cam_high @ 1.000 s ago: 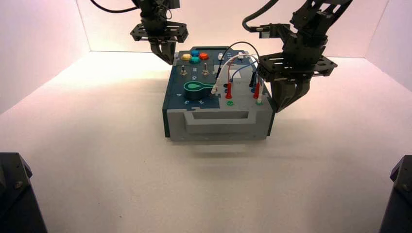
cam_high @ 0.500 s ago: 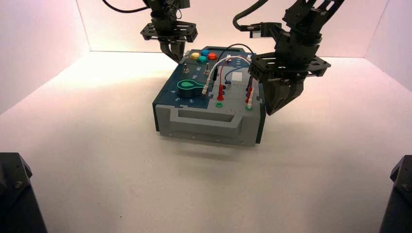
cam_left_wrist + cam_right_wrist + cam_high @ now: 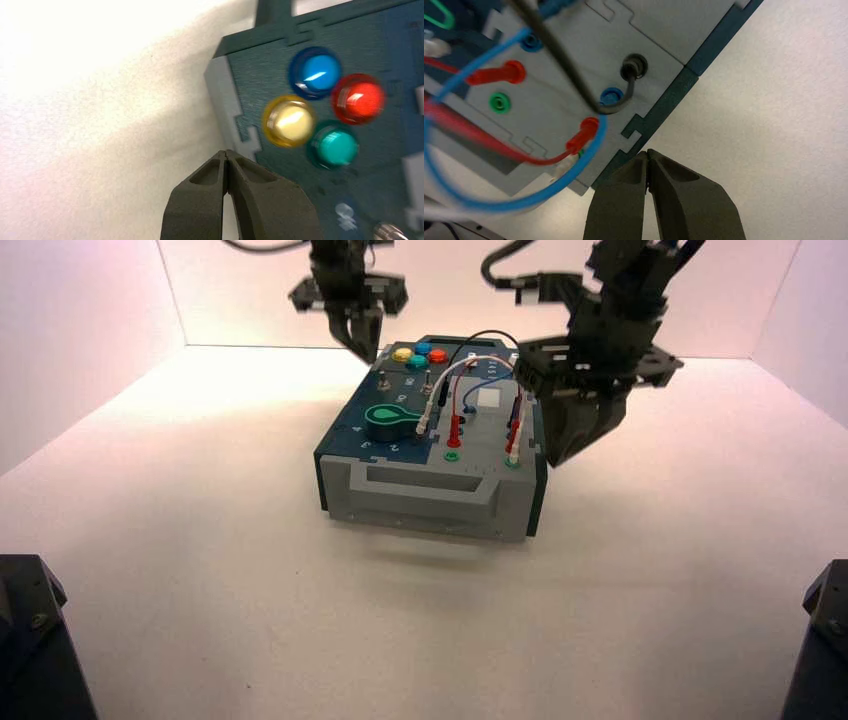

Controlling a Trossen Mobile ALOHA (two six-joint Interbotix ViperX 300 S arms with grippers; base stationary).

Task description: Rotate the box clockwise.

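The box (image 3: 420, 490) lies mid-table, turned so its grey handle end faces the front left. Its top carries a green dial (image 3: 392, 420) and looping wires (image 3: 480, 350). My left gripper (image 3: 365, 348) hangs shut with nothing in it over the far left corner. In the left wrist view its tips (image 3: 226, 152) sit by the box's edge near the yellow button (image 3: 289, 120). My right gripper (image 3: 560, 455) is shut and empty beside the box's right side near the front. Its tips (image 3: 646, 152) are right at the dark teal rim (image 3: 664, 107); contact cannot be told.
Blue (image 3: 316, 72), red (image 3: 358, 98) and teal (image 3: 333, 146) buttons cluster by the yellow one. White walls (image 3: 90, 300) close in the white table on three sides. Dark arm bases stand at the front left (image 3: 30, 640) and front right (image 3: 820, 640) corners.
The box has turned clockwise: its near end swung left and its far end right. Since then it lies still, and both shut grippers have risen slightly.
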